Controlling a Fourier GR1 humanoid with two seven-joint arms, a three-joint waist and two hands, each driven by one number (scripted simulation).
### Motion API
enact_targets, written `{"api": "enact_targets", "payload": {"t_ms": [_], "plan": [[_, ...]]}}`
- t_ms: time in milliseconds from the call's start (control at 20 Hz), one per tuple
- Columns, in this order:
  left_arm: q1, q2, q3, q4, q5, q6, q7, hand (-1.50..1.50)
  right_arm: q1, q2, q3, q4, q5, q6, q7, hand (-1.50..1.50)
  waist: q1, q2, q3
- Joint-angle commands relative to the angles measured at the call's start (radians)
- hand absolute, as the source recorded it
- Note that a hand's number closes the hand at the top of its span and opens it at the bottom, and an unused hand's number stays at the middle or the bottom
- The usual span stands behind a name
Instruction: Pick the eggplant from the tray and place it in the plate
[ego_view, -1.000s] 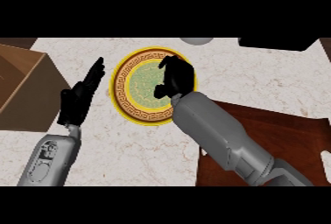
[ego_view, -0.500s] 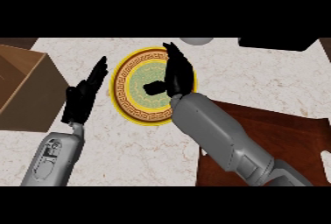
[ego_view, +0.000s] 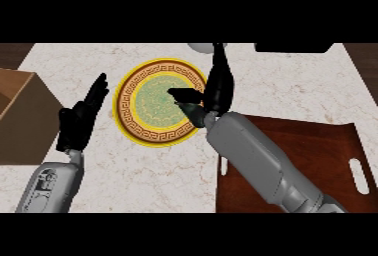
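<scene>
Eggplant not visible to us on plate (ego_view: 140, 125) or tray (ego_view: 310, 150); on the pale marble counter (ego_view: 295, 85), right hand (ego_view: 214, 90) is open above the plate's right rim, left hand (ego_view: 81, 117) resting open beside it.

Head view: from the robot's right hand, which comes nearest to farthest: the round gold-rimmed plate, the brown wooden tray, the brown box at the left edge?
From the right hand:
1. Round gold-rimmed plate, just beside it, leftward.
2. Brown wooden tray, lower right.
3. Brown box, far left.
</scene>
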Motion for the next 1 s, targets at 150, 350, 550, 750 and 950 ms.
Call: {"api": "enact_targets", "payload": {"t_ms": [150,350,550,750,950], "plan": [[0.061,0.033,0.039,-0.065,0.014,-0.014,0.019,0.0,0.278,-0.072,-0.01,-0.27,0.035,-0.057,-0.035,-1.5,-0.033,-0.009,0.0],[0.061,0.022,0.046,-0.052,0.013,-0.015,0.016,0.0,0.396,-0.208,-0.055,-0.48,-0.003,0.078,-0.041,-1.5,-0.033,-0.007,-0.001],[0.029,0.014,0.045,-0.04,0.006,-0.024,0.02,0.0,0.516,-0.287,-0.093,-0.572,-0.01,0.148,-0.11,-1.5,-0.031,-0.004,-0.001],[0.045,-0.014,0.024,-0.068,-0.02,-0.006,0.021,0.0,0.627,-0.319,-0.175,-0.644,-0.069,0.211,-0.194,-1.5,-0.029,-0.004,0.0],[0.037,-0.015,0.03,-0.092,-0.026,-0.022,0.058,0.0,0.68,-0.229,-0.217,-0.619,-0.039,0.246,-0.271,-1.5,-0.024,-0.004,0.0]]}}
